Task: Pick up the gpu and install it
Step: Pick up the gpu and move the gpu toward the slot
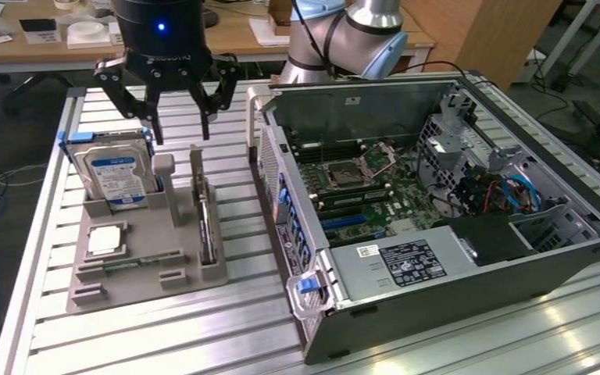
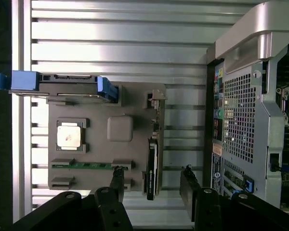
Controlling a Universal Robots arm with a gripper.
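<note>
The claw (image 1: 180, 129) hung spread wide and empty above the gray holder tray (image 1: 133, 295); the gpu (image 1: 206, 223) stood on edge in the tray's slot, below the claw, in line between its fingers (image 2: 118, 183).

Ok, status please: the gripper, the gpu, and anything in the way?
Gripper open, holding nothing, above the grey holder. Gpu upright in its slot, untouched. Nothing between them.
</note>
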